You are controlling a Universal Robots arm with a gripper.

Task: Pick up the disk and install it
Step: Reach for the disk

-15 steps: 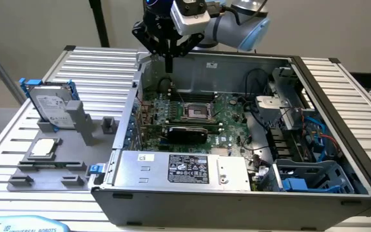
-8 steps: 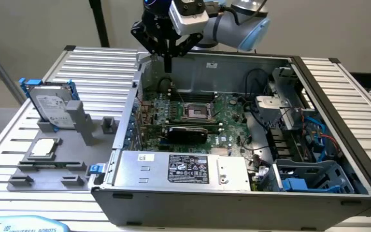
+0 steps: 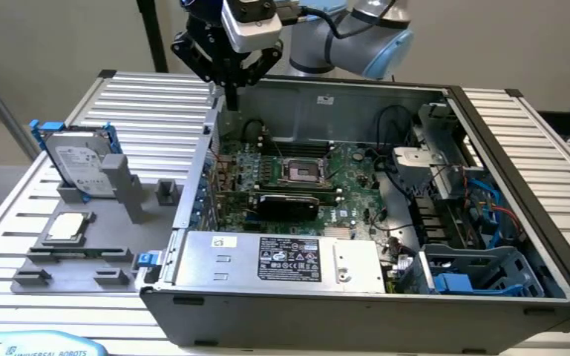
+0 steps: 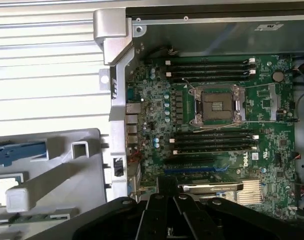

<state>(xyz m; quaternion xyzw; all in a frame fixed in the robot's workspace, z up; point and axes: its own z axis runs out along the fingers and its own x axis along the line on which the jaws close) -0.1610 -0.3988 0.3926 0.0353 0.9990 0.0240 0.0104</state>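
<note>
Exterior view: an open computer case (image 3: 364, 104) lies on its side on a slatted metal worktop (image 3: 151, 104), and a grey fixture (image 3: 92, 245) sits beside it on the exterior view's left.
End effector: the end effector (image 3: 231, 99) hangs above the case's far corner on the exterior view's left, over the edge of the motherboard (image 3: 349, 167). Its black fingers point down and are drawn together with nothing between them.
Disk: the disk (image 3: 79, 162) stands on edge in a slot at the far end of the grey fixture, outside the case. Its white label faces the camera, the blue carrier frames it, and it is well apart from the end effector.
Wrist view: the end effector (image 4: 168, 210) is over the motherboard (image 4: 157, 95) close to the case wall, and the disk's blue edge (image 4: 19, 151) shows on the fixture (image 4: 66, 165).
Processor chip: the small square chip (image 3: 67, 226) lies flat on the fixture, nearer the camera than the disk.
Case interior: a grey power supply box (image 3: 280, 259) with a black label sits at the near side. A blue-grey drive cage (image 3: 483, 271) is in the near corner on the exterior view's right.
</note>
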